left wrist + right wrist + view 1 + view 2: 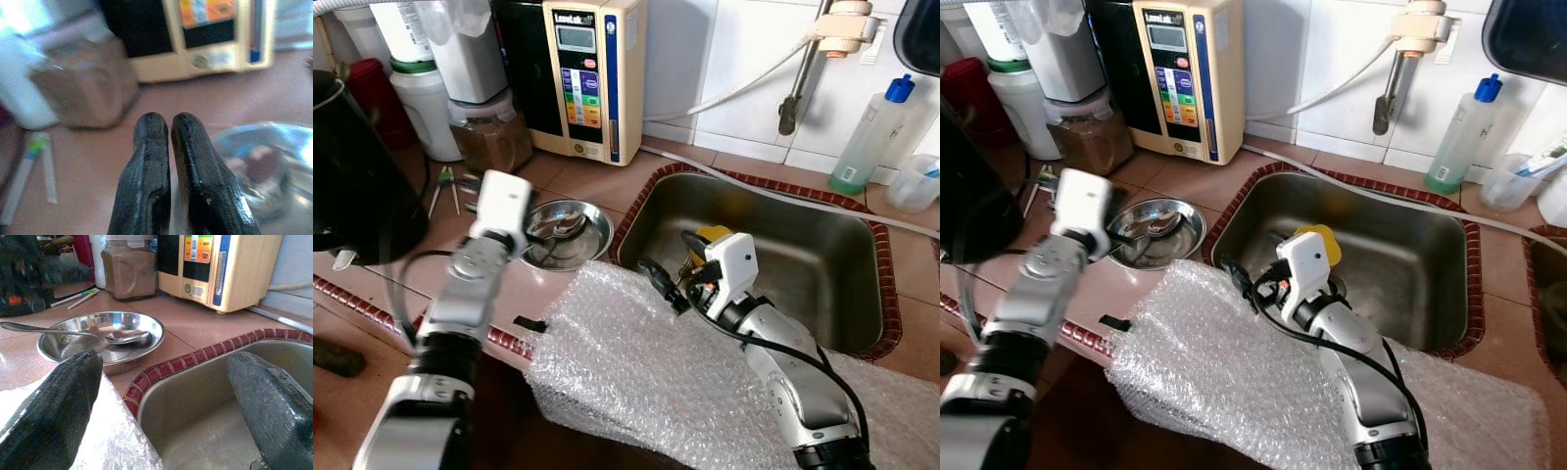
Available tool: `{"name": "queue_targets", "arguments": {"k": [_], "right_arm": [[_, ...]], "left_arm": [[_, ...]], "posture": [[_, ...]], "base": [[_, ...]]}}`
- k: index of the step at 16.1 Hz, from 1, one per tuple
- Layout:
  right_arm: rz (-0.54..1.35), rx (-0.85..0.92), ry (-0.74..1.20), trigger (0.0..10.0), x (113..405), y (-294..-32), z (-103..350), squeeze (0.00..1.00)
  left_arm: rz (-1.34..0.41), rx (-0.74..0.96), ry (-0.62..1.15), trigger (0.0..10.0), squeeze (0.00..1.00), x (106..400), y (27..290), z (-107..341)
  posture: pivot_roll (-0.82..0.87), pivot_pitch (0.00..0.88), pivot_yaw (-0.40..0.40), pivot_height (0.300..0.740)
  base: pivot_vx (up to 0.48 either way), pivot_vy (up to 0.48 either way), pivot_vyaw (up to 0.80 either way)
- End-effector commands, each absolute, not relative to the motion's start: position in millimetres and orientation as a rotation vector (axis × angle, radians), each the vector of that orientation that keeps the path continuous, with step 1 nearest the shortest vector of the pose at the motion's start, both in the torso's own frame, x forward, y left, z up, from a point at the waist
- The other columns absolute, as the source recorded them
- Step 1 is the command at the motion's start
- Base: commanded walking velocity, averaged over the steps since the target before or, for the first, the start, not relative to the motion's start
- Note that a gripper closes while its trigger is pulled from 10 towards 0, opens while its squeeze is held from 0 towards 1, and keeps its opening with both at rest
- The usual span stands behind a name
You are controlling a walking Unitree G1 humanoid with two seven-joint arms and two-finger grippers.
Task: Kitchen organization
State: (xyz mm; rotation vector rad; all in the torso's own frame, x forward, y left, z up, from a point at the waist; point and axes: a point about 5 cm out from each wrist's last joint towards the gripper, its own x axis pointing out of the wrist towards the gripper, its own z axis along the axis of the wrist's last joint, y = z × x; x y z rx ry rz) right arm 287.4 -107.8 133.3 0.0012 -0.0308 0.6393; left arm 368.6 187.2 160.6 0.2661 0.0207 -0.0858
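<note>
One steel bowl sits left of centre in the head views on the tiled surface, just beside the left rim of the larger of two sinks, and one spoon lies across it with its handle pointing away from the sink. One sheet of bubble wrap spreads over the near edge of the surface at the lower centre of the frame, its far edge close to the bowl and the sink rim. Along the back wall at the upper left stand one cream water purifier, one jar of brown powder and one white canister; two thin sticks with green ends lie in front of them. One clear bottle with a blue cap stands at the upper right, and one tap hangs above the sink. The left gripper is raised over the surface just left of the bowl, forearm angled up from the lower left, its two fingers pressed together on nothing. The right gripper reaches from the lower right over the bubble wrap toward the sink's left rim, fingers spread wide and empty, one above the wrap and one above the basin. A yellow object lies in the sink behind its wrist.
</note>
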Motion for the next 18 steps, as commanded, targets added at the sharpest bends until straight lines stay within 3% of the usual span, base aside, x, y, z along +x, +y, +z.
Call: {"name": "queue_targets", "arguments": {"k": [1, 6, 18], "right_arm": [[0.626, -0.001, -0.029, 10.0, 287, -109, 132, 1.00], [0.621, -0.005, -0.029, 10.0, 287, -108, 131, 1.00], [0.658, -0.015, -0.017, 10.0, 280, -104, 128, 1.00]], "left_arm": [[-0.088, 0.268, -0.004, 10.0, 1.00, 373, 186, 169], [-0.246, 0.222, 0.102, 10.0, 1.00, 376, 180, 162], [-0.306, 0.288, 0.268, 10.0, 1.00, 373, 179, 135]], "posture": [[-0.04, 0.000, 0.068, 0.740], [-0.05, 0.000, 0.071, 0.740], [-0.06, 0.000, 0.078, 0.740]], "base": [[0.000, 0.000, 0.00], [0.000, 0.000, 0.00], [0.000, 0.000, 0.00]]}}
